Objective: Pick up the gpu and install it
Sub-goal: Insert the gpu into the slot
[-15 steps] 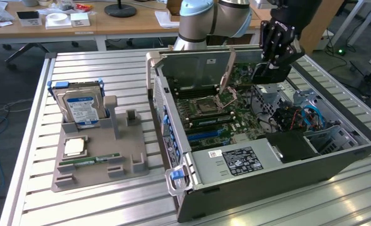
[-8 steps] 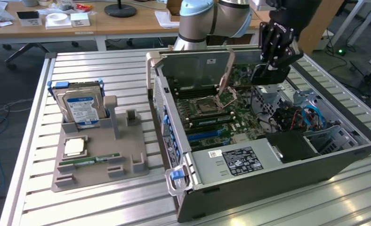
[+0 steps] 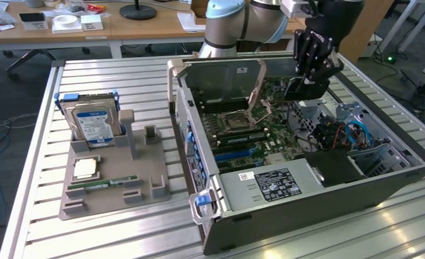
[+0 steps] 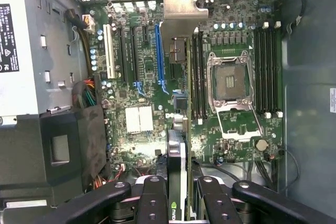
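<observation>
Here the end effector (image 3: 315, 67) pinches the gpu (image 4: 176, 166) edge-down over the far part of the open computer case (image 3: 320, 208); upright, I judge, so its connector edge faces the motherboard (image 4: 142, 103) slots.

A computer case (image 3: 328, 210) lies open on its side on the desk (image 3: 126, 232), toward the exterior view's right. A holder tray (image 3: 111, 199) sits on the desk just beside it, on the exterior view's left. In the tray a hard drive (image 3: 94, 127) stands upright at the far end. A processor chip (image 3: 87, 168) and a memory stick (image 3: 101, 184) lie nearer the camera. Inside the case the motherboard (image 3: 245, 135) lies flat, with the power supply (image 3: 274, 183) at the near end. The jaws hang over the case's far end, closed on the gpu (image 4: 177, 171), held edge-down above the motherboard. From the wrist, the expansion slots (image 4: 160, 59) lie to one side of the card's edge and the processor socket (image 4: 231, 85) to the other.
</observation>
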`<state>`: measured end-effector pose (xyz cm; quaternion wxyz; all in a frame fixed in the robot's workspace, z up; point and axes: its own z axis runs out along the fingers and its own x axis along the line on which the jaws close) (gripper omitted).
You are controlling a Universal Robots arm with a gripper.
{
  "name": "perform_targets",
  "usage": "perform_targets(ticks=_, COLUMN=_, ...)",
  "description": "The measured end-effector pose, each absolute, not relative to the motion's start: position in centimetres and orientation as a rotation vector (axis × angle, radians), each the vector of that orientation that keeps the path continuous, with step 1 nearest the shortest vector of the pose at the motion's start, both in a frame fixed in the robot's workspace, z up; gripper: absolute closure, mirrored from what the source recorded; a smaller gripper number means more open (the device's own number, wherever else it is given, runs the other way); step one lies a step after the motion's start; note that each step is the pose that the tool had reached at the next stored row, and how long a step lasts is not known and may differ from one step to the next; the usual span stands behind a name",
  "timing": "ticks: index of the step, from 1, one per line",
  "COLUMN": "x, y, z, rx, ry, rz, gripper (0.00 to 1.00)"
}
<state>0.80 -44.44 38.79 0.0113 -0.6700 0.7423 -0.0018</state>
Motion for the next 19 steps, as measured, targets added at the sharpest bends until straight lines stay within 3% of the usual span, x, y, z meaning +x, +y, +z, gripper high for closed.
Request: perform_targets(ticks=19, x=0.59, y=-44.44, z=37.81, rx=-2.090, ry=2.315, rz=-0.006, gripper=0.73)
